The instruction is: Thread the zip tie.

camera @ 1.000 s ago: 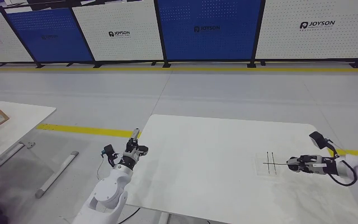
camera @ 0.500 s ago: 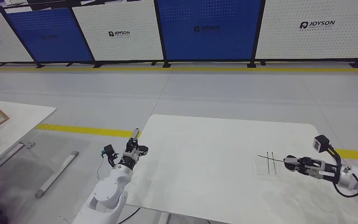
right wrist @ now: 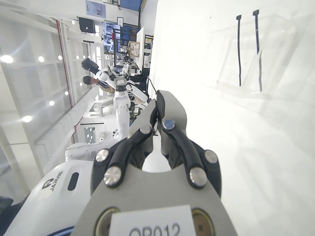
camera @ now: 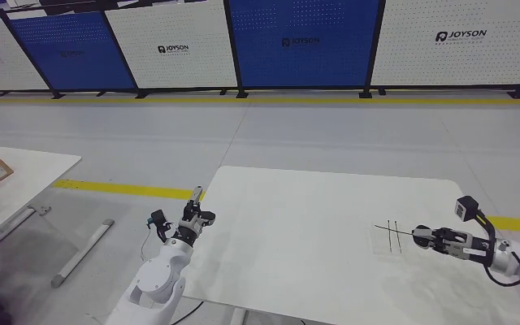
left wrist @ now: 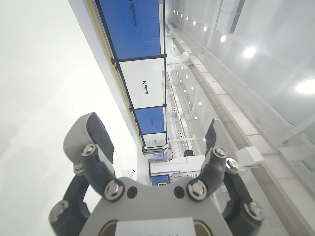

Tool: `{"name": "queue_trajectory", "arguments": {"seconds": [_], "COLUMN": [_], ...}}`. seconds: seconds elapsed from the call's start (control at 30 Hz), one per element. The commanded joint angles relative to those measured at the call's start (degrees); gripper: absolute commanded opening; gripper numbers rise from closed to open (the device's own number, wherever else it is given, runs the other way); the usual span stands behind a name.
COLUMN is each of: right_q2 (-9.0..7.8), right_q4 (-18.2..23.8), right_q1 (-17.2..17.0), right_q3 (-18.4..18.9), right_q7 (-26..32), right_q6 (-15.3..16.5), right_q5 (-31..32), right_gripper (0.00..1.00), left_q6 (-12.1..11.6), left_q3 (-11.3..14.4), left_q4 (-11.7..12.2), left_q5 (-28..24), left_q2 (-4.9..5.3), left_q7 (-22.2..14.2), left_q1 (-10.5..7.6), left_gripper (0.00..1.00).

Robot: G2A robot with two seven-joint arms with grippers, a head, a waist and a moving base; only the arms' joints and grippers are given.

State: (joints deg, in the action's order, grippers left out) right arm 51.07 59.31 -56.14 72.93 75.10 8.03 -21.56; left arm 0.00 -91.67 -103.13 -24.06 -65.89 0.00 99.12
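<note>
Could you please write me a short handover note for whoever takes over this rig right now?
Left claw: open, empty, at the table's left edge.
Right claw: shut on one tie, which reaches out over the clear tray on the table's right side.
Two more ties lie side by side on the tray.
Done: one tie gripped.
Left: likely bring the claws together and feed the tail through the head; nothing is threaded yet.

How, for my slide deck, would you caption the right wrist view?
Shut right claw over the white table, two black zip ties lying parallel on a clear sheet ahead.
</note>
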Motion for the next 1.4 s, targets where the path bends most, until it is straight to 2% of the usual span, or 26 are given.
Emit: {"name": "queue_trajectory", "arguments": {"seconds": [0.0,0.2,0.27,0.37,0.5,0.6,1.37], "right_q2": [0.00,0.00,0.21,0.69,1.27,1.56,1.72], "right_q4": [0.00,0.00,0.89,1.80,3.23,5.38,6.14], "right_q1": [0.00,0.00,-0.66,-0.72,-0.20,-0.55,-0.34], "right_q3": [0.00,0.00,-0.55,-1.92,-3.07,-4.01,-4.67], "right_q7": [0.00,0.00,-3.66,-5.81,-7.04,-7.07,-6.42], "right_q6": [0.00,0.00,-0.59,0.73,8.42,11.45,11.20], "right_q5": [0.00,0.00,0.91,1.42,1.73,2.06,2.35], "right_gripper": [0.00,0.00,0.00,0.00,0.00,0.00,0.00], "left_q6": [0.00,0.00,0.00,0.00,0.00,0.00,0.00], "left_q3": [0.00,0.00,0.00,0.00,0.00,0.00,0.00], "left_q4": [0.00,0.00,0.00,0.00,0.00,0.00,0.00], "left_q5": [0.00,0.00,0.00,0.00,0.00,0.00,0.00], "left_q2": [0.00,0.00,0.00,0.00,0.00,0.00,0.00], "left_q7": [0.00,0.00,0.00,0.00,0.00,0.00,0.00], "left_q1": [0.00,0.00,0.00,0.00,0.00,0.00,0.00], "left_gripper": [1.00,1.00,1.00,1.00,1.00,1.00,1.00]}}
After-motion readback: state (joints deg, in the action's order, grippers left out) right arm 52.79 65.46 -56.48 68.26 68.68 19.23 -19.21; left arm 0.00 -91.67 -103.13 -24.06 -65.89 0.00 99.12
